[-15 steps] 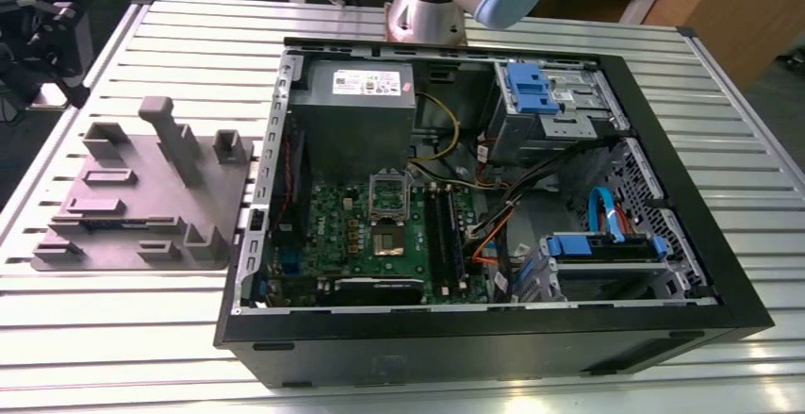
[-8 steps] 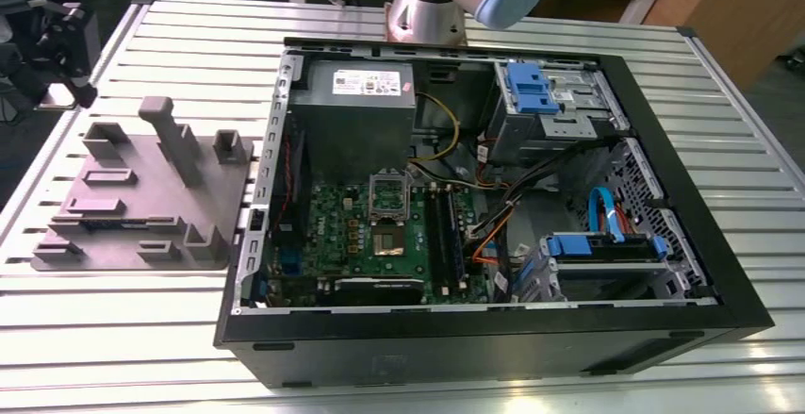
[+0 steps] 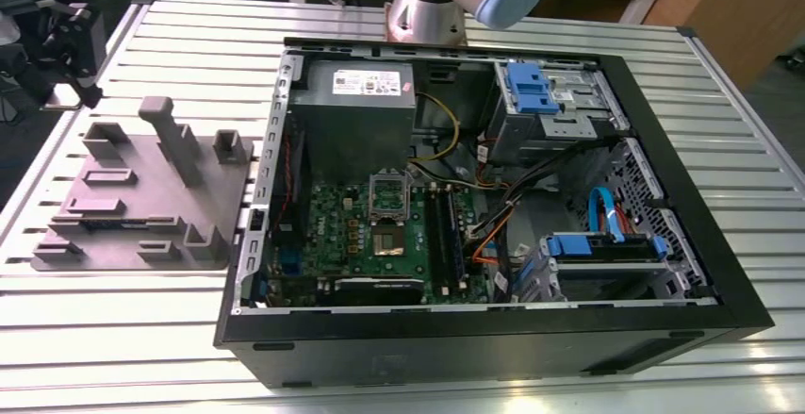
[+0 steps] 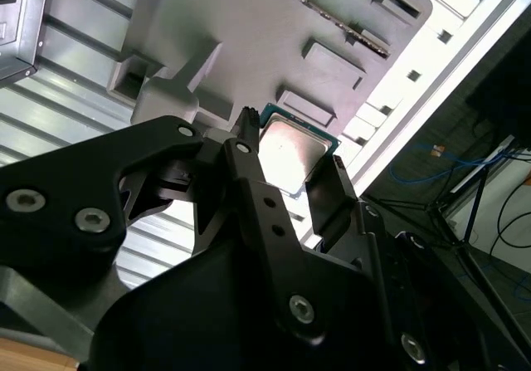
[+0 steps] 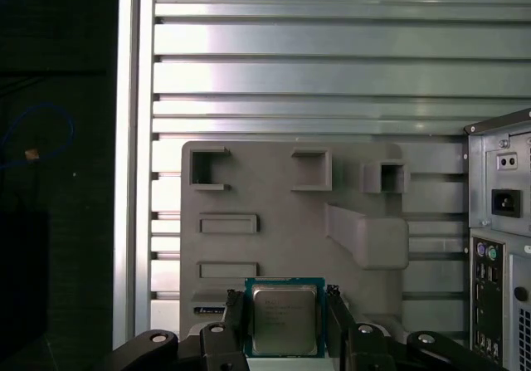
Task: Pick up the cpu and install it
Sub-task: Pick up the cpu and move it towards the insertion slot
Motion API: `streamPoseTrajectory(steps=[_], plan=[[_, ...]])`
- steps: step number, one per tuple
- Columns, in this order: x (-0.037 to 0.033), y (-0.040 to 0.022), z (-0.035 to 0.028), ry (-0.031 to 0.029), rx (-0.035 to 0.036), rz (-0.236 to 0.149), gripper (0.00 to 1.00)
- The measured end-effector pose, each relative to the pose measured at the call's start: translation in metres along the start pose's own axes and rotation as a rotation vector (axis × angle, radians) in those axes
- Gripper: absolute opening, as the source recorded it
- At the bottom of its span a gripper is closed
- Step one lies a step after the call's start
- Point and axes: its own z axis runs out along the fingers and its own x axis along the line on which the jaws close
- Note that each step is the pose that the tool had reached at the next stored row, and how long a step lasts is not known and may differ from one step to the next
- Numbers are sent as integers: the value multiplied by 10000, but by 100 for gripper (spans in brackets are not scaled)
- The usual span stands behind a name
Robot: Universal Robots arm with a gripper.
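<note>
Over the grey tray (image 5: 282, 251), your gripper (image 5: 284, 301) had the cpu (image 5: 284, 321) pinched flat between its fingers (image 5: 236, 317), one each side.

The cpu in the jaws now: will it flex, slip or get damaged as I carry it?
Probably stiff: the cpu is a flat square with a metal top. Likely light, being so thin. It might slip or twist, since the jaws pinch only two narrow opposite edges and the top looks smooth.
</note>
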Motion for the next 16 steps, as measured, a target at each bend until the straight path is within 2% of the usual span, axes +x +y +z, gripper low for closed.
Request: streamPoseTrajectory(steps=[11, 16], plan=[[-3, 0, -1, 1, 0, -1, 47], [-3, 2, -54, 1, 1, -1, 47]])
